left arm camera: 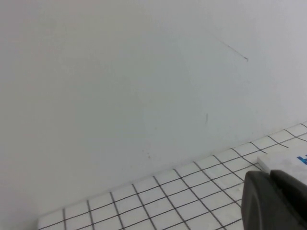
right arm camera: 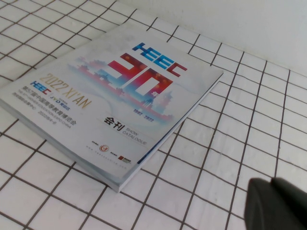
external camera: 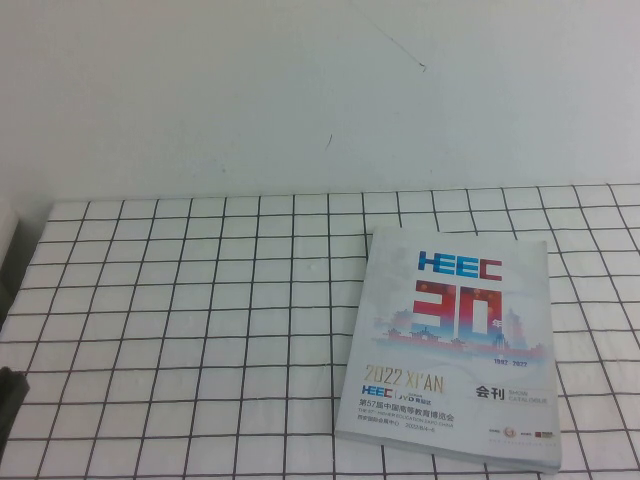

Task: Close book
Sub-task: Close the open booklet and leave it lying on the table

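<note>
Pale glossy book point(external camera: 458, 350) lies already shut on the right side of the desk point(external camera: 190, 330), long axis running near-to-far. The right hand point(right arm camera: 278, 203) hovers beside it, seemingly nearer than the left hand point(left arm camera: 276, 201) further left. I cannot tell whether either hand is apart or together.

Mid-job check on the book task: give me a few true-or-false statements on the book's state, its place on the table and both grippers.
1. The book lies open. False: it is shut, front cover up.
2. The book lies on the robot's right part of the checked cloth. True.
3. The right gripper touches the book. False: it hangs apart from it, over bare cloth.
4. The left gripper is off the book. True.
5. The cover reads HEEC. True.
</note>
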### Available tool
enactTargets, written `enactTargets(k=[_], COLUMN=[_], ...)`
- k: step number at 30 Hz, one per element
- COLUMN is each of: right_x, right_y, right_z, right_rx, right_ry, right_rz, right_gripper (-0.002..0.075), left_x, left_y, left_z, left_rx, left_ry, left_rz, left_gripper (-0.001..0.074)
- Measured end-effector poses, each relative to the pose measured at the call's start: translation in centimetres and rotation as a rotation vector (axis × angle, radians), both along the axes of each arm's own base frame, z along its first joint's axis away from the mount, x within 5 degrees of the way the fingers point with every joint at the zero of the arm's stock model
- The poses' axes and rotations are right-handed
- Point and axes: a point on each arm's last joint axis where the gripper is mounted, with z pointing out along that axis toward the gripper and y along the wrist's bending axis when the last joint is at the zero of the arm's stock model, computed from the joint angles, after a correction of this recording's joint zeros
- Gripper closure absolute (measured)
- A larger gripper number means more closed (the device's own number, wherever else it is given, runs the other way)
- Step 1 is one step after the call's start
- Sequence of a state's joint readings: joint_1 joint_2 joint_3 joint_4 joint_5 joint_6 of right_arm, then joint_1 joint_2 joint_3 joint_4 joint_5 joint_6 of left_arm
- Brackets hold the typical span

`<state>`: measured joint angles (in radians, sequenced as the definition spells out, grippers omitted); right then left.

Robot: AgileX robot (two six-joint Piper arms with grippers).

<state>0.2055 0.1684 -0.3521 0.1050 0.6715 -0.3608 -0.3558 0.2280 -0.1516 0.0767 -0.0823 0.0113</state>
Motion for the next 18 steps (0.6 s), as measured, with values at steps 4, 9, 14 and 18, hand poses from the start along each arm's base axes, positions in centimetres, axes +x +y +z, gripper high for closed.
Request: enactTargets(k=[4,9,14,18], right_x=[0.0,0.0,0.0,0.0], right_y=[0.0,0.0,0.0,0.0], right_z=[0.0,0.0,0.0,0.0], right_rx=[0.0,0.001,0.004,0.004], right_ry=[0.0,0.0,0.001,0.001], right_rz=[0.0,0.0,0.001,0.001], right_gripper=[0.0729,0.0729,0.0729,0.0729], left_x=[-0.9,-2.2,-2.9,-2.7], left_y=[1.1,2.1,2.5,2.5], left_z=[-0.3,-2.3,-4.2,-4.6], left_rx=[0.002,0.043,0.064,0.052], left_ry=[0.008,0.186,0.372,0.373], left_rz=[0.104,0.229,0.281,0.283], left_gripper=[0.0738,0.0738,0.0738,0.0738])
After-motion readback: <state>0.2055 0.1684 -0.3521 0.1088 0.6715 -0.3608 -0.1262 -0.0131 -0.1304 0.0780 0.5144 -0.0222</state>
